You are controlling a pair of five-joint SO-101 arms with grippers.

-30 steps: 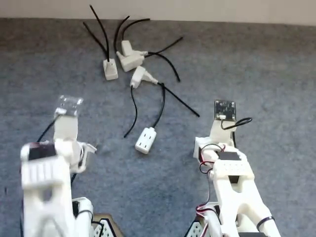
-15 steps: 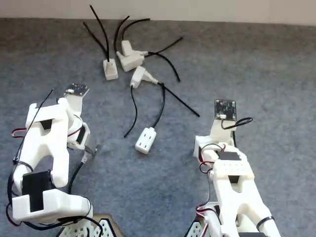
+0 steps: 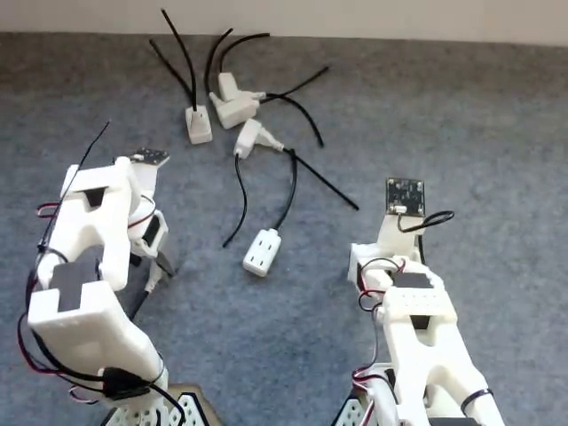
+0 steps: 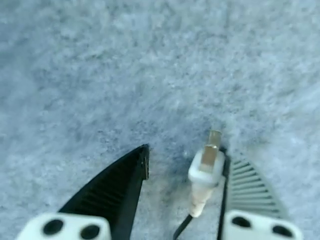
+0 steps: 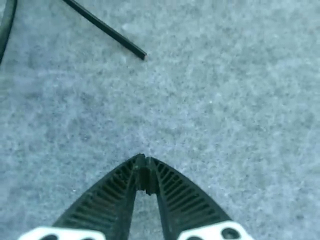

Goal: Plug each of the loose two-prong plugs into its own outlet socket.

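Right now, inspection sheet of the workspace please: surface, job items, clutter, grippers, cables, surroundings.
Surface: grey carpet.
Job's things: white outlet block near the middle; white plugs and sockets clustered at the far side; one plug against a finger of the left gripper.
Clutter: nothing seen.
Grippers: left gripper open; right gripper shut, empty.
Cables: black leads loose, crossing.
Surroundings: pale wall at the far edge.
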